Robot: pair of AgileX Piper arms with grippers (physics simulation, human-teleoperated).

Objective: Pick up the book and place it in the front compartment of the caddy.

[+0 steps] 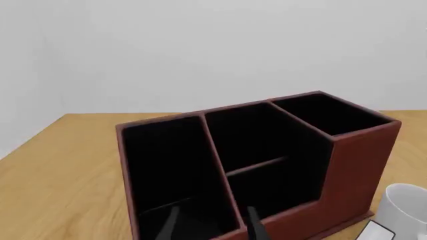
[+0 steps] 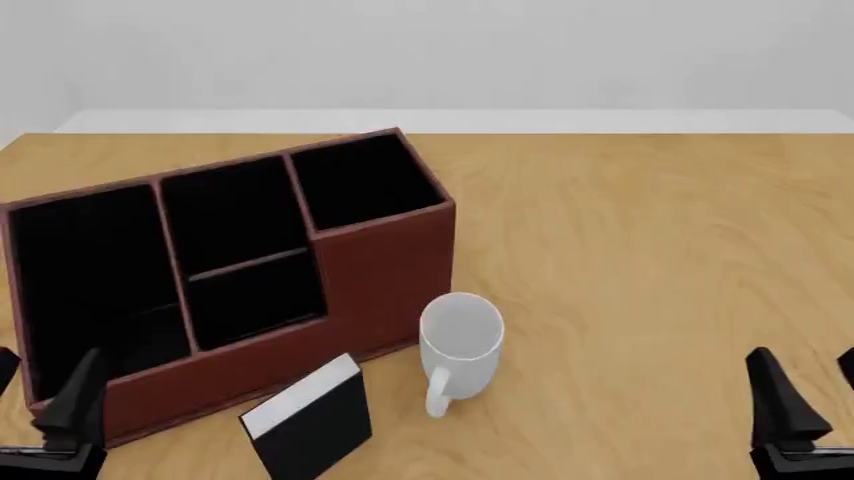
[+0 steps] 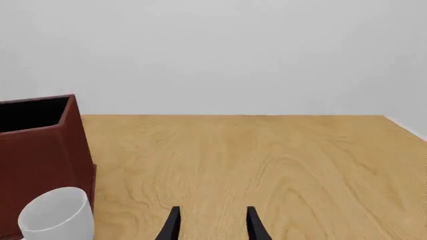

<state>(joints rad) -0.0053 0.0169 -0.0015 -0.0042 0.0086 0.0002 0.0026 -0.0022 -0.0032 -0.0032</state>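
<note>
Wooden table [image 2: 641,260], caddy [image 2: 387,265] slots empty, book [image 2: 314,420] outside, both claws apart.

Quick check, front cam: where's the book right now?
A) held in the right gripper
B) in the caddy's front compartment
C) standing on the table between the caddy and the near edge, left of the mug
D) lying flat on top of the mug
C: the book stands on the table in front of the caddy, left of the mug; both grippers, left and right, are open and empty.
</note>
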